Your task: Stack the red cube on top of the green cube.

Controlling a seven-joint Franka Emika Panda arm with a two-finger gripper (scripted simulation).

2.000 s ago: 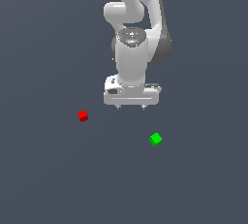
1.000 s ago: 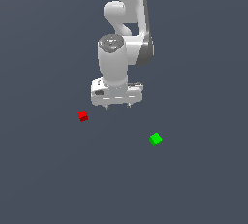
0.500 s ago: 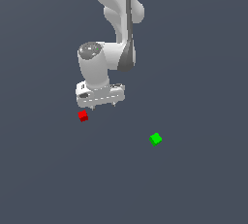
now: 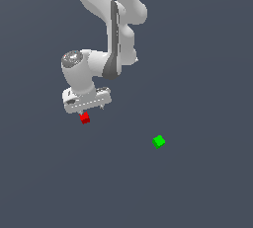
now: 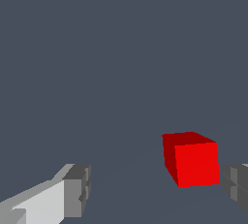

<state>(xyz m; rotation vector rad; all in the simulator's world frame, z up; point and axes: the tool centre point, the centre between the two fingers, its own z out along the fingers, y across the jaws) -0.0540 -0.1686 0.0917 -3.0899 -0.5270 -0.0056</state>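
Note:
The red cube (image 4: pixel 85 118) lies on the dark grey floor at the exterior view's left, partly under the white hand. My gripper (image 4: pixel 91 109) hovers just above it, open. In the wrist view the red cube (image 5: pixel 191 159) sits between the two fingers, close to one grey fingertip (image 5: pixel 236 182) and well apart from the other fingertip (image 5: pixel 75 191); neither pad touches it. My gripper (image 5: pixel 155 189) holds nothing. The green cube (image 4: pixel 158 141) rests alone on the floor, off to the exterior view's right and slightly nearer the camera. It does not show in the wrist view.
The white arm (image 4: pixel 111 19) rises from the hand toward the top of the exterior view. Only the plain dark grey floor (image 4: pixel 197 74) surrounds the two cubes.
The arm has swung toward the exterior view's left and lowered, bringing the open gripper from between the cubes to just over the red cube. Neither cube has moved.

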